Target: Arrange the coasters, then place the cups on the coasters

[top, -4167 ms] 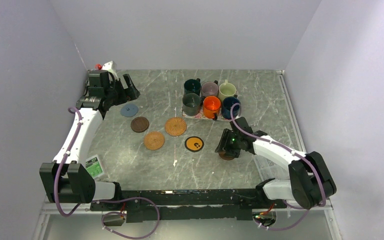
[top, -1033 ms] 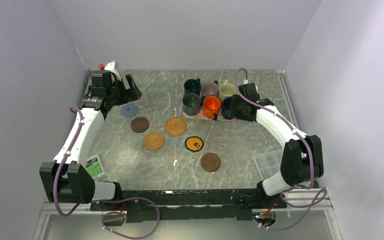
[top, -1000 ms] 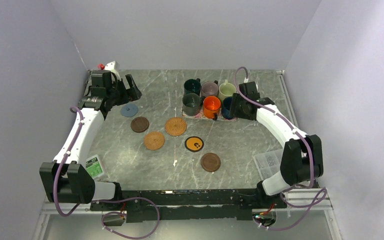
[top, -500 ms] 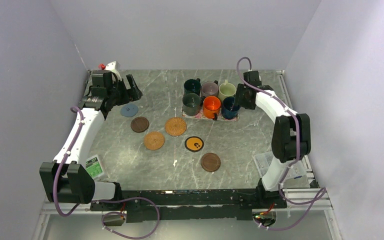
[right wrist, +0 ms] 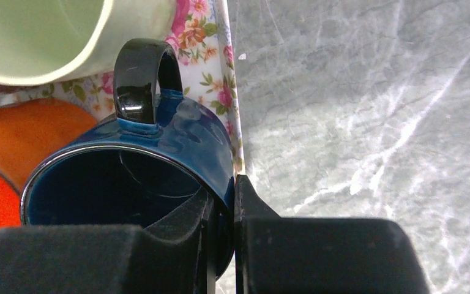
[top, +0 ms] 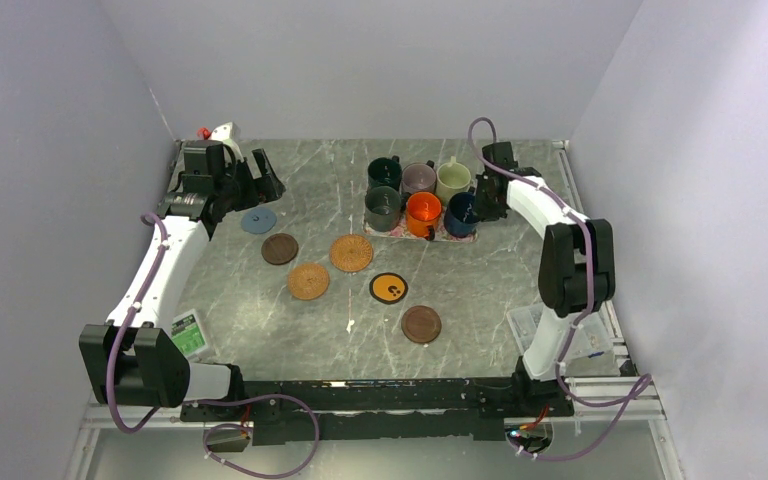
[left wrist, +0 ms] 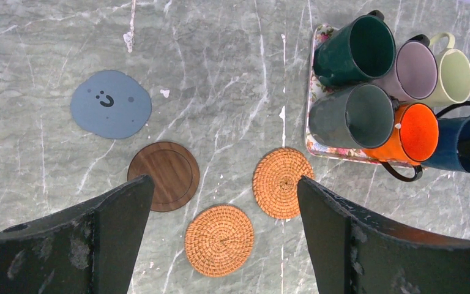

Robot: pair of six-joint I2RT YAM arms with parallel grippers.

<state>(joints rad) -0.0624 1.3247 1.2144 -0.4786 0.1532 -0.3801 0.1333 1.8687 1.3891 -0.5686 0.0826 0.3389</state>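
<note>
Navy mug (right wrist: 177,141) pinched at its rim by the right gripper (right wrist: 223,190), at the right-hand edge of the floral mat (right wrist: 211,61).

In the right wrist view one finger sits inside the mug and the other outside, clamped on the wall away from the black handle, with the cream mug (right wrist: 49,37) and orange mug (right wrist: 12,141) just beside. The top view hides that pinch but places the mug at the near right corner of the six-mug cluster, and alone shows the black-and-yellow coaster (top: 389,288) and near dark brown coaster (top: 421,324). The left gripper (left wrist: 224,182) hangs spread wide, holding nothing; its camera looks down on the grey-blue coaster (left wrist: 110,112), far dark brown coaster (left wrist: 164,176) and both tan woven coasters (left wrist: 283,182).
</note>
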